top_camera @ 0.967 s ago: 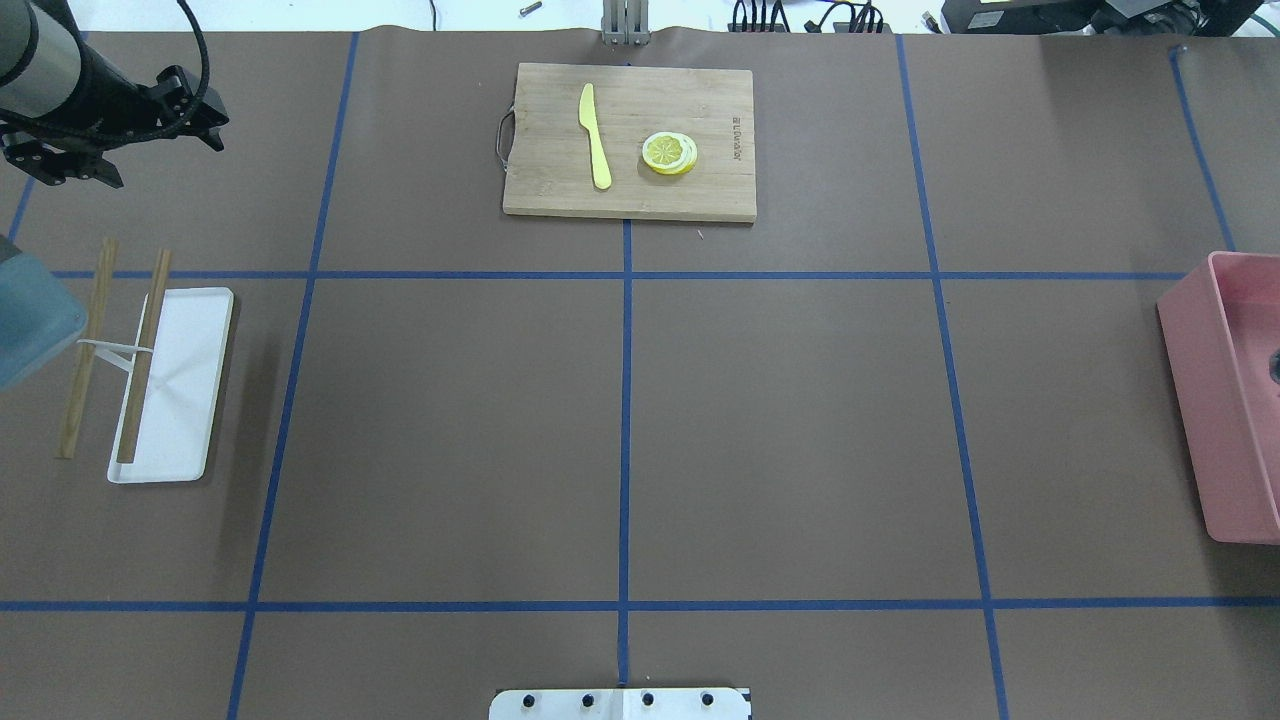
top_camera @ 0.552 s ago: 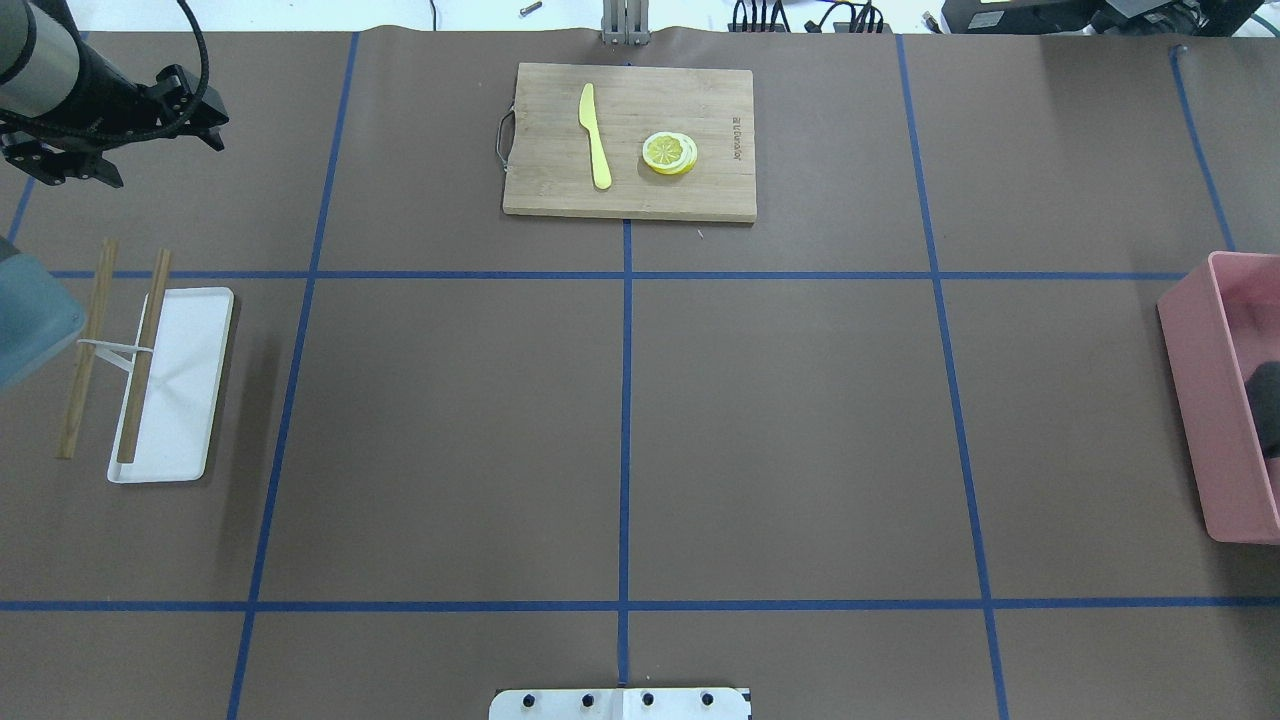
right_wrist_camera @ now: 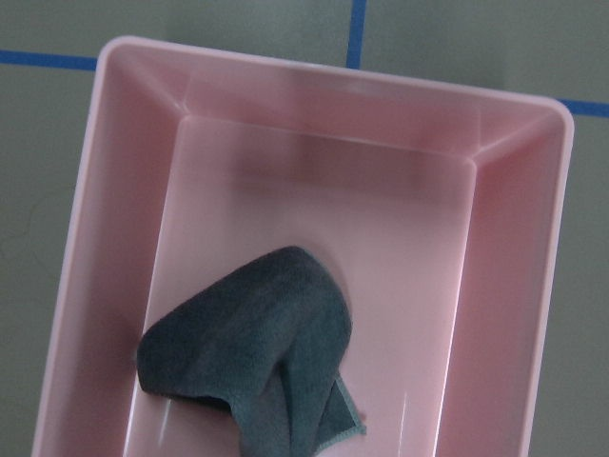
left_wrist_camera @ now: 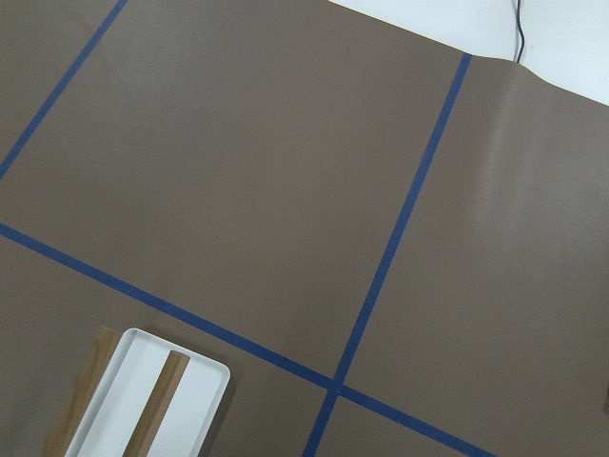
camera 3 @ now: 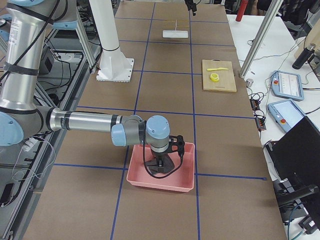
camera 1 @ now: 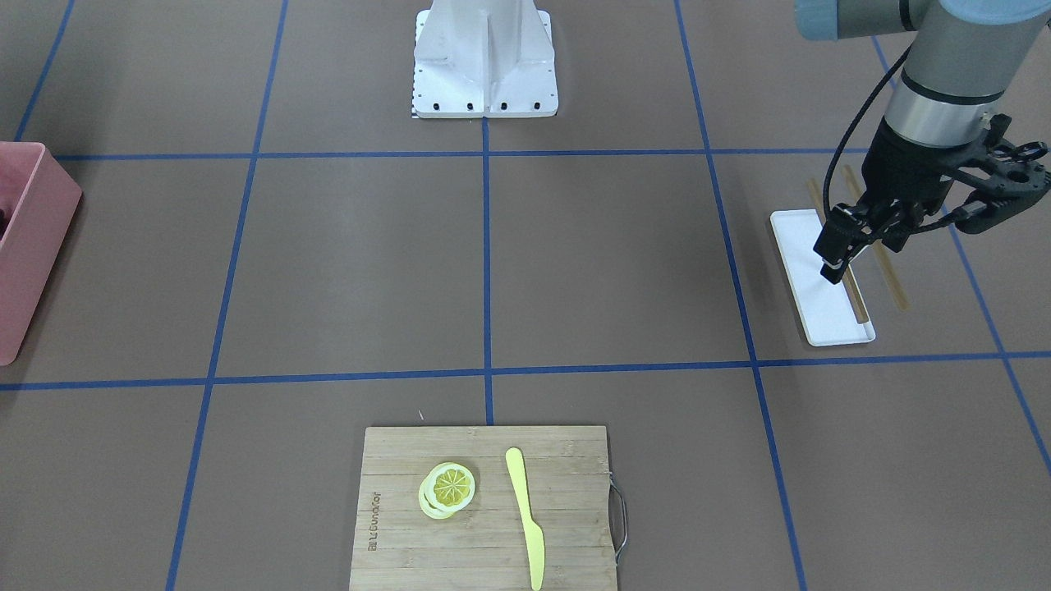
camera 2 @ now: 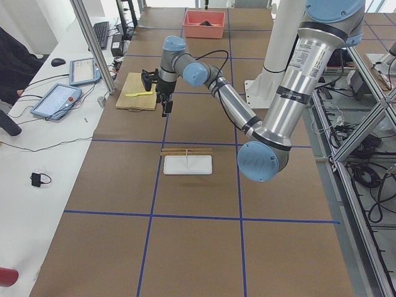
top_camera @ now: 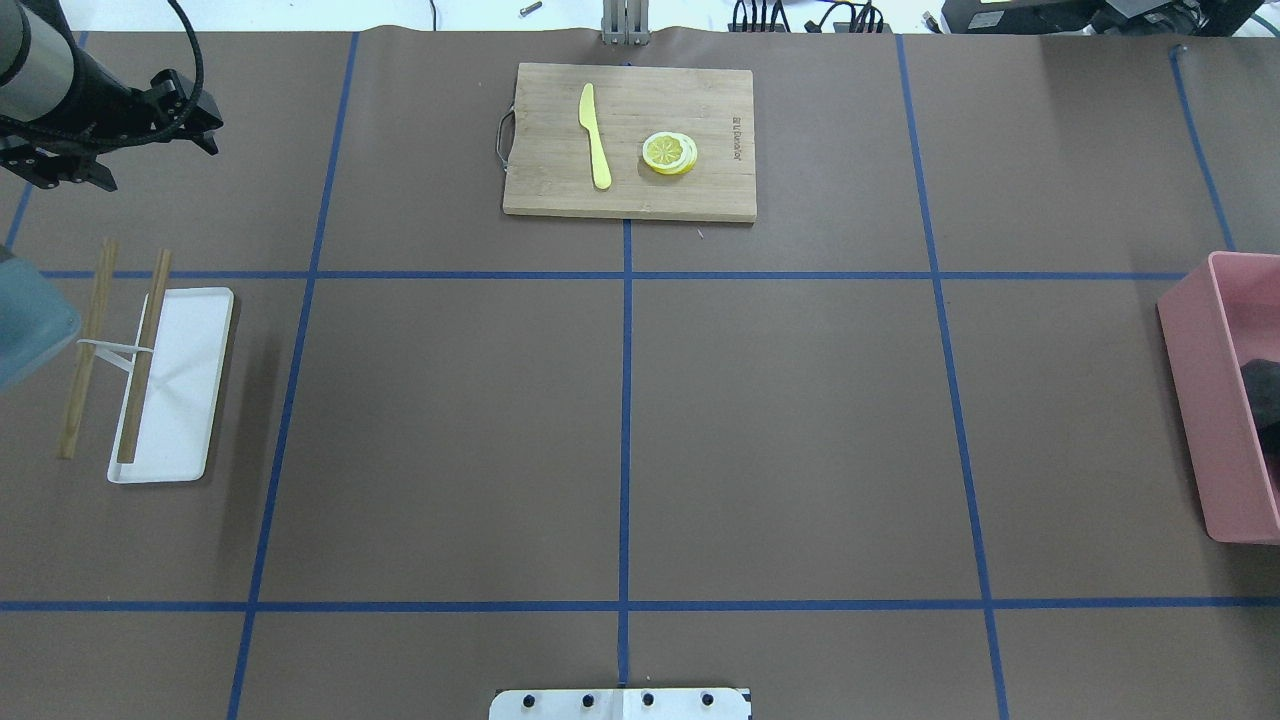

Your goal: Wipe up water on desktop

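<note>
The desktop is a matte brown top with a grid of blue tape lines; I see no water on it. A grey cloth lies bunched in a pink bin at the desktop's right end. My right gripper hangs down into that bin over the cloth. It is opening and has just let go of the cloth. My left gripper hovers open and empty above the far left of the desktop, beyond the white tray.
A bamboo cutting board with a yellow knife and lemon slices sits at the far centre. A white tray with two wooden sticks across it lies at the left. The robot's base plate is at the near edge.
My right gripper has opened and let go of the grey cloth in the pink bin at the right edge. My left gripper has shifted slightly to the left.
</note>
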Robot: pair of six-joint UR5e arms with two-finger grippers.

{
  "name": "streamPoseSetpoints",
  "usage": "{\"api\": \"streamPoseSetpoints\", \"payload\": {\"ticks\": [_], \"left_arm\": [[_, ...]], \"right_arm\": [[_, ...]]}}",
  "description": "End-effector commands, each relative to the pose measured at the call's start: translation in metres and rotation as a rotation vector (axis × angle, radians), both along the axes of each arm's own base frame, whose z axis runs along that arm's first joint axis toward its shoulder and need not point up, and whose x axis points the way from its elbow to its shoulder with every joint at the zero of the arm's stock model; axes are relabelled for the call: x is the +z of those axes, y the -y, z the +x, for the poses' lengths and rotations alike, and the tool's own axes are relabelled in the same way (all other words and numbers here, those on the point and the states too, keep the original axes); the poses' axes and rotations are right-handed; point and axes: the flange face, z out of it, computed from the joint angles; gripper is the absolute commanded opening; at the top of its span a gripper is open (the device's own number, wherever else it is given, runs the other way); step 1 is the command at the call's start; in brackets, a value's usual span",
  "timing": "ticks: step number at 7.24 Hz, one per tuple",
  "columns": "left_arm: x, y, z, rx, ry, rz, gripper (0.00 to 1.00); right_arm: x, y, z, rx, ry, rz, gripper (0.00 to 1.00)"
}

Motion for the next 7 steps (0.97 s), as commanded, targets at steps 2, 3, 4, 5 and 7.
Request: {"api": "streamPoseSetpoints", "payload": {"ticks": [2, 3, 4, 5, 7], "left_arm": [[0.028, 0.01, -0.057, 0.194, 0.132, 0.062, 0.98], [0.069, 0.002, -0.091, 0.303, 0.14, 0.068, 0.98], [0.112, -0.013, -0.125, 0.392, 0.162, 0.091, 0.98], [0.161, -0.034, -0.152, 0.423, 0.184, 0.063, 0.98], [0.25, -0.047, -0.21, 0.355, 0.112, 0.007, 0.98]], "right_arm": [[-0.028, 0.039, 0.004, 0.018, 0.002, -0.054, 1.0], [-0.046, 0.062, 0.004, 0.019, -0.007, -0.109, 1.0], [-0.063, 0.08, 0.003, 0.013, -0.01, -0.142, 1.0], [-0.071, 0.086, 0.002, 0.008, -0.004, -0.142, 1.0], [-0.081, 0.093, 0.001, 0.008, 0.009, -0.126, 1.0]]}}
